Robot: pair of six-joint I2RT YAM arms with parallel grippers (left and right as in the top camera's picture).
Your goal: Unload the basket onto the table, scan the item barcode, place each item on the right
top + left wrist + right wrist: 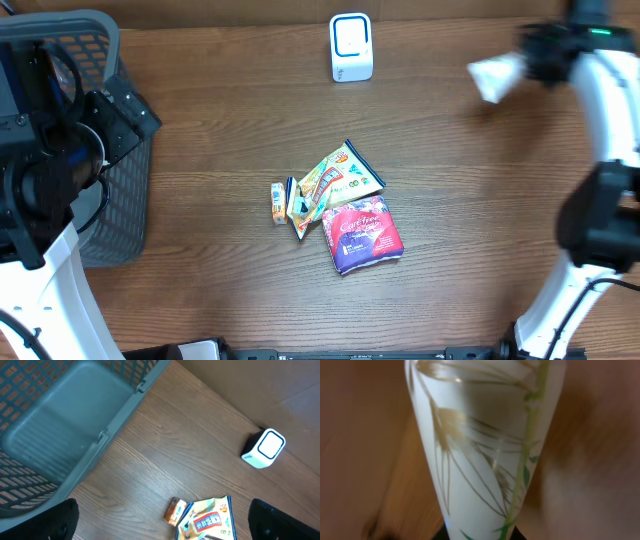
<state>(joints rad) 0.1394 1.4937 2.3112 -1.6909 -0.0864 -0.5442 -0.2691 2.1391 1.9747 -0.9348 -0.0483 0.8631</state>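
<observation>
Two views each add something. Basket (120,210) sits just beside the left gripper (162,515); only the left wrist view looks inside: grey floor, mesh walls. Snack pile (335,205) lies ahead of that gripper, whose jaws stand wide apart. Right gripper (520,62) is clamped on a white packet (490,78); its leaf print reads only in the right wrist view. Scanner (351,47) stands well left of it.

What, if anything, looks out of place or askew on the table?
Only the central pile: the yellow packet and red packet overlap at odd angles, with a small orange packet beside them. Nothing looks spilled or torn.
</observation>
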